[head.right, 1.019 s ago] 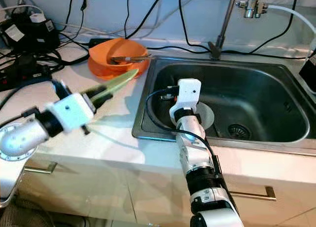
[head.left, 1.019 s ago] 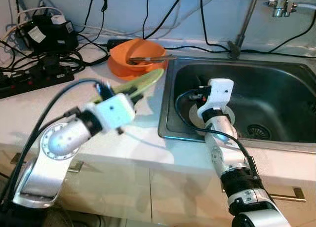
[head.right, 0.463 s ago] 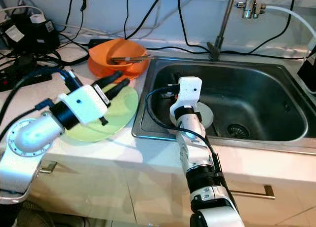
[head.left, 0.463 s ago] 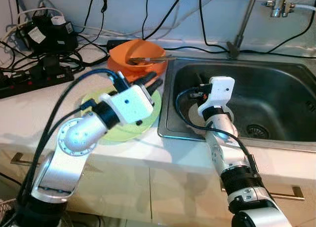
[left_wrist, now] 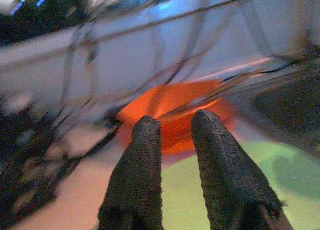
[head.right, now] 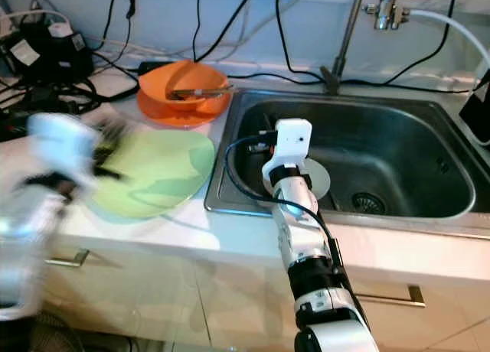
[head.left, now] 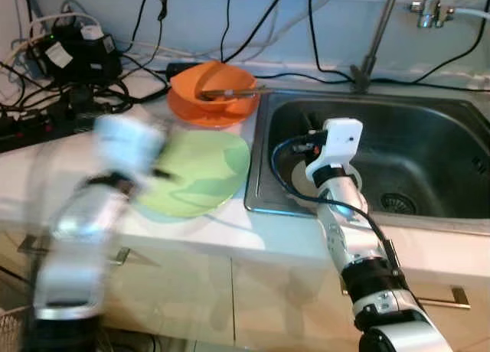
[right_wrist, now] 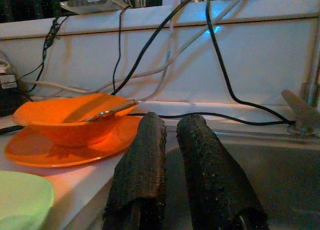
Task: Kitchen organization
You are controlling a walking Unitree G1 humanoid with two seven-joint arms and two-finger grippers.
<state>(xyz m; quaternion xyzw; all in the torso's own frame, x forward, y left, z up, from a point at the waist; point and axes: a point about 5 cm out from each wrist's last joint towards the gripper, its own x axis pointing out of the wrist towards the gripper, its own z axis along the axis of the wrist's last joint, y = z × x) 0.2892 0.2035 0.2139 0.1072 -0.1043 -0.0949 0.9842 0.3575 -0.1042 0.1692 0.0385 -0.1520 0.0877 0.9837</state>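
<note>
A light green plate (head.left: pixel 200 171) lies flat on the white counter, just left of the sink (head.left: pixel 429 111). Behind it an orange bowl (head.left: pixel 213 86) with a metal utensil stands on an orange plate. My left arm is a blur at the green plate's left edge; the left gripper (left_wrist: pixel 175 122) hovers low over that plate, open with nothing between its fingers, and faces the orange bowl (left_wrist: pixel 172 110). My right gripper (right_wrist: pixel 172 122) hangs over the sink's left part, fingers nearly together and empty. Its white wrist block (head.left: pixel 341 136) sits above a white round dish (head.right: pixel 322 177) in the basin.
Power strips, adapters and tangled black cables (head.left: pixel 57 99) crowd the counter's back left. A faucet stem (head.left: pixel 375 38) rises behind the sink, and the drain (head.left: pixel 400 204) lies right of my right arm. Cabinet handles (head.left: pixel 452 297) line the front below the counter.
The green plate, held tilted a second ago, was set flat on the counter. My left gripper has let go and is swinging away to the left. The right arm has stayed put.
</note>
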